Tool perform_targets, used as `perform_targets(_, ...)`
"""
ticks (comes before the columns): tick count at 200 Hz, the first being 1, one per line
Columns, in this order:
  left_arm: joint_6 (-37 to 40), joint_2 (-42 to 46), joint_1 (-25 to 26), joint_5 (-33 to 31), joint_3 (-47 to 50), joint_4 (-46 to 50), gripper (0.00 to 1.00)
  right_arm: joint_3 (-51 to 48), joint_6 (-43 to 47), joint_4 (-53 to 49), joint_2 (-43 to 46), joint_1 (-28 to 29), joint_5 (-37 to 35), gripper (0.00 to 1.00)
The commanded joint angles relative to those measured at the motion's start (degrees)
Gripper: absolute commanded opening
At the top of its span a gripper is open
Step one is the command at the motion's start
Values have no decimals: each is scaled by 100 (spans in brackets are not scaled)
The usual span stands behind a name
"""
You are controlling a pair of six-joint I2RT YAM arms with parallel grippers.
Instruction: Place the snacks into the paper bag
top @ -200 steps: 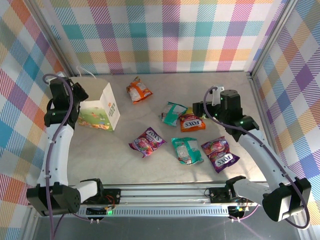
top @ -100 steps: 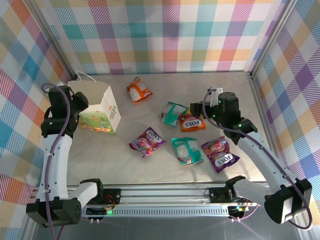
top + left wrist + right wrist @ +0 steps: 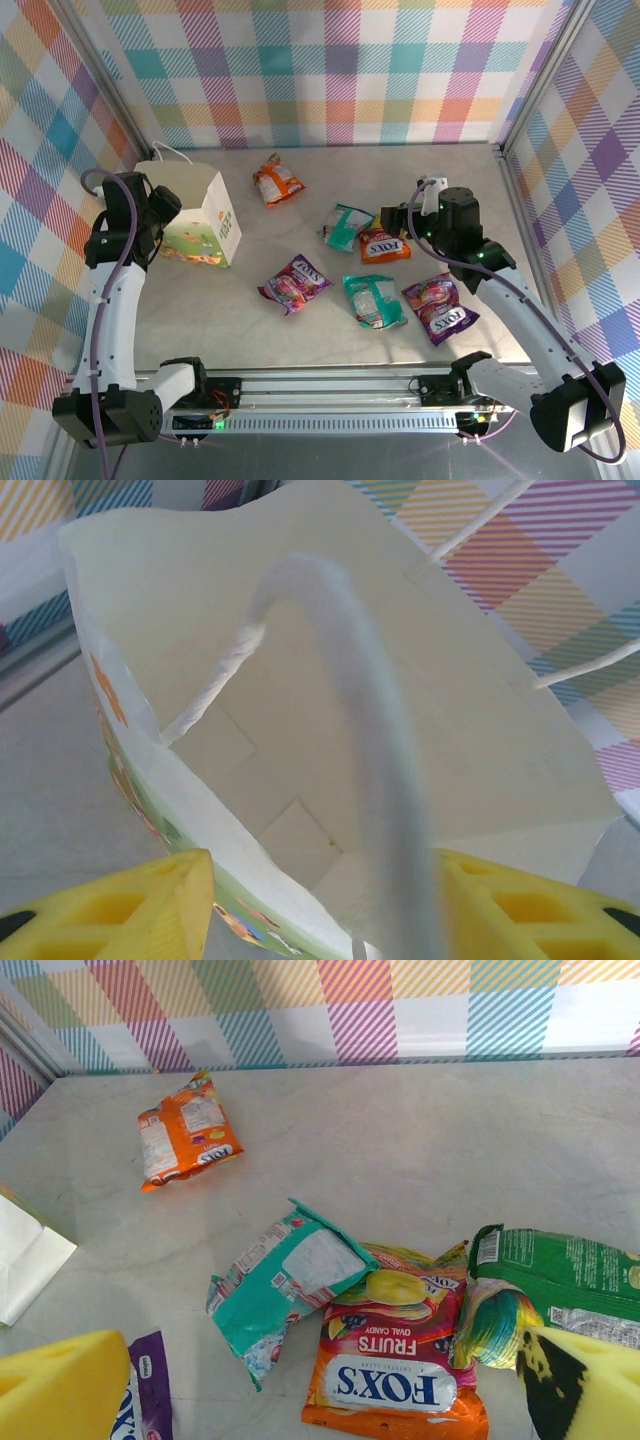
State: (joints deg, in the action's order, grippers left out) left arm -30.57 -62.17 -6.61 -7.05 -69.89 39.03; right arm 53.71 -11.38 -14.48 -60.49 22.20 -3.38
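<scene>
The white paper bag [image 3: 205, 212] with a green-orange print stands at the far left, mouth up. My left gripper [image 3: 160, 207] is at its near-left rim. In the left wrist view the bag's empty inside [image 3: 330, 710] shows, a cord handle [image 3: 385, 800] crosses in front, and the left gripper [image 3: 320, 925] is open with the bag's printed wall between its yellow fingers [image 3: 120, 905]. My right gripper [image 3: 396, 220] hovers open over an orange Fox's packet [image 3: 400, 1360] and a teal packet [image 3: 285, 1280], holding nothing.
Loose on the table are another orange packet [image 3: 277, 180], a pink-purple packet [image 3: 295, 280], a teal packet [image 3: 373, 300] and a purple Fox's packet [image 3: 440, 308]. A green packet [image 3: 560, 1280] lies beside my right finger. Checked walls enclose the table.
My left gripper has drawn back off the bag's top towards its near-left rim, so the open mouth and a handle now show. The right gripper stayed in place over the packets.
</scene>
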Motion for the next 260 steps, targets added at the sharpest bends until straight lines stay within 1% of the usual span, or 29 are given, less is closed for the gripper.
perform_targets(1, -585, -138, 25, 67, 19, -43, 56, 35, -106, 269, -7, 39, -4, 99)
perform_targets(25, -893, -222, 61, 66, 37, -226, 55, 25, -93, 246, -33, 39, -15, 99)
perform_targets(46, -1036, -351, 129, 8, -46, -172, 53, 45, -50, 176, -59, 40, -74, 99)
perform_targets(74, -970, -588, 383, -3, -222, -112, 52, 14, -3, 183, -59, 39, -124, 99)
perform_targets(96, -924, -752, 559, -107, -407, 70, 48, -3, 42, 252, -93, 37, -104, 99)
perform_targets(119, -975, -772, 591, -126, -419, 166, 42, 99, 126, 181, -173, 39, -91, 99)
perform_targets(155, -966, -663, 591, -187, -440, 362, 40, 96, 135, 151, -123, 39, -62, 99)
perform_targets(190, -788, -661, 591, -214, -575, 652, 28, 68, 84, 154, -108, 35, -32, 99)
perform_targets(204, -721, -672, 582, -214, -631, 732, 17, 78, 57, 140, -112, 38, -16, 99)
perform_targets(218, -602, -711, 582, -195, -716, 844, 10, 93, 48, 122, -112, 39, 8, 99)
perform_targets(260, -239, -973, 479, 213, -1059, 1093, 7, 103, 57, 75, -60, 39, -1, 99)
